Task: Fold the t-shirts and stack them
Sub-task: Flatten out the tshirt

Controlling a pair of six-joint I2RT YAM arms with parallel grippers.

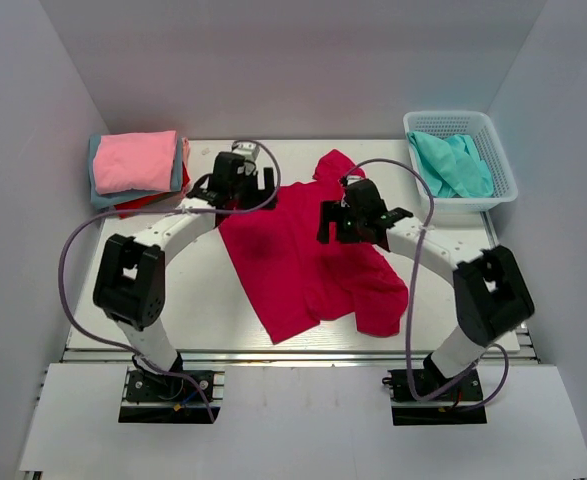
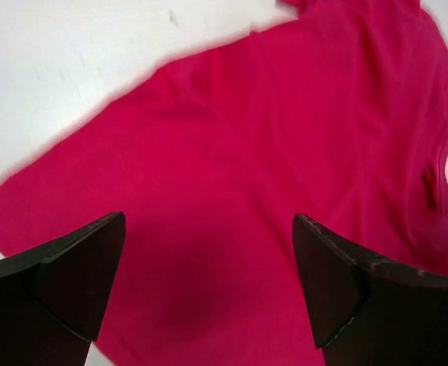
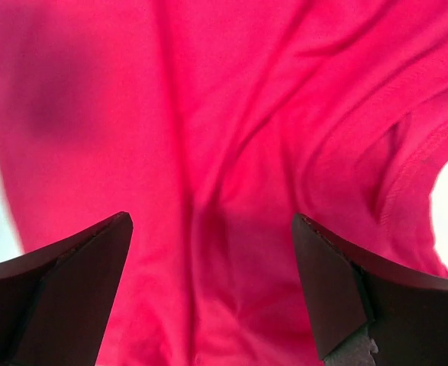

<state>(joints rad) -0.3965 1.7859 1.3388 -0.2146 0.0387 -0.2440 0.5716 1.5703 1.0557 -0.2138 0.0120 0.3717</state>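
1. Desk point(image 1: 198, 295): white, carries everything listed below.

2. Crimson t-shirt point(image 1: 303, 270): spread out at the middle of the desk, lying askew. One sleeve points far, the other lies at the near right. The left half is fairly flat and the right half is creased. No fold is made yet.

3. White mesh basket point(image 1: 451, 118): at the far right corner, holding a crumpled teal t-shirt point(image 1: 453, 165) that is not yet folded.

4. Folded stack at the far left corner: pink t-shirt point(image 1: 133, 160) on top, then grey-blue t-shirt point(image 1: 95, 188), with red t-shirt point(image 1: 151, 203) at the bottom.

5. Left hand point(image 2: 208, 286): fingers wide apart with nothing between them, above the crimson cloth near its far left edge.

6. Right hand point(image 3: 212, 293): fingers likewise spread and empty, above the creased right half, just beside the neckline.

Step in hand, as judged: the crimson t-shirt is laid out and the first fold is about to begin.

Next move calls for: each hand to come down on an edge or shoulder and pinch one layer only. The creases on the right need drawing flat before the cloth is carried across. The finished fold belongs on the far left stack.
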